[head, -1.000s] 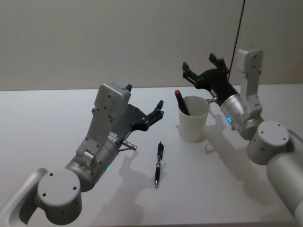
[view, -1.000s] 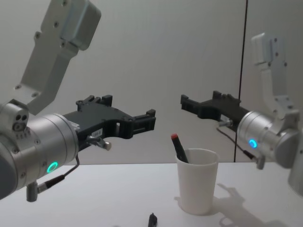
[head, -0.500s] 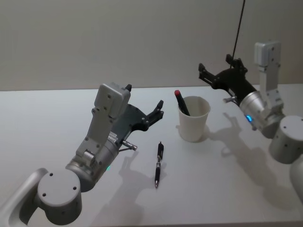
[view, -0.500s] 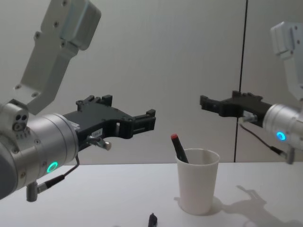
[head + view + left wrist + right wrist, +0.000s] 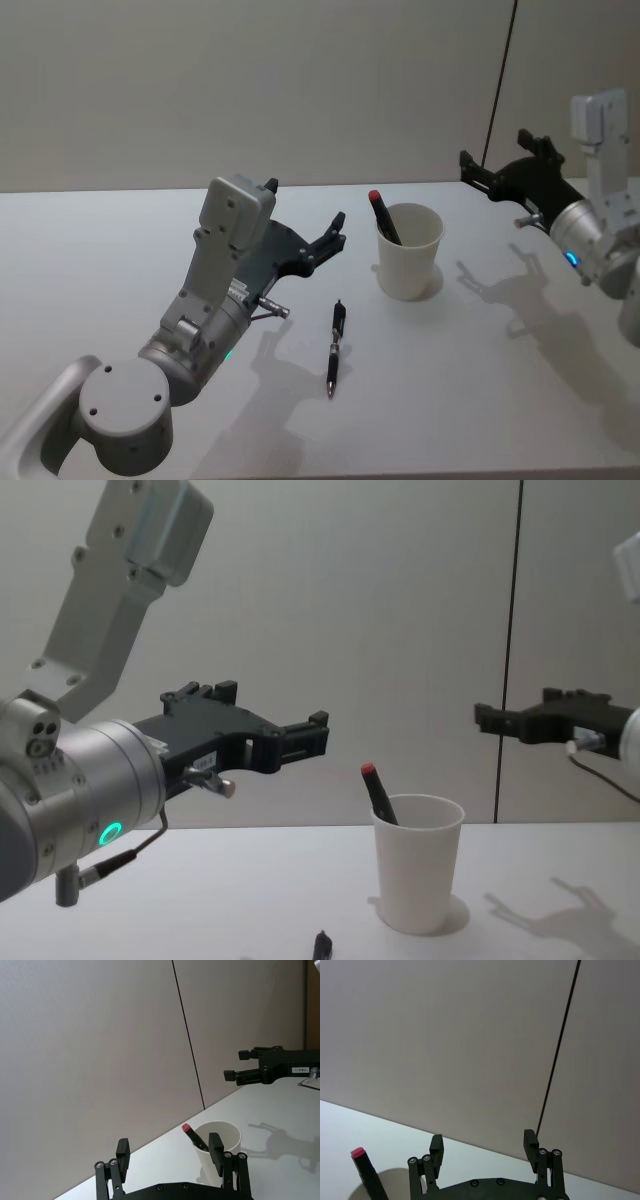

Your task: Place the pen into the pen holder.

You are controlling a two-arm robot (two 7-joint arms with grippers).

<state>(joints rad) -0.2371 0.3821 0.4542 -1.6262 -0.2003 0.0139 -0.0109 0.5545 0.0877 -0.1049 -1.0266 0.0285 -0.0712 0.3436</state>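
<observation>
the pen holder (image 5: 410, 268), a white paper cup, stands upright on the white tabletop (image 5: 120, 250), a little right of the middle. inside it one pen with a red cap (image 5: 383, 215) leans against the left side of the rim, and its red end comes out above the rim. a second pen, the black pen (image 5: 335, 348), lies flat on the tabletop, nearer to the robot than the cup and to the left of it, not touching the cup; its thin tip points toward the robot. the left claw (image 5: 338, 232) hangs in the air above the tabletop, left of the cup and behind the black pen, with its two fingers wide apart and nothing between them. the right claw (image 5: 490, 148) is in the air to the right of the cup and well apart from it, higher than the rim; its fingers are also spread apart and hold nothing.
</observation>
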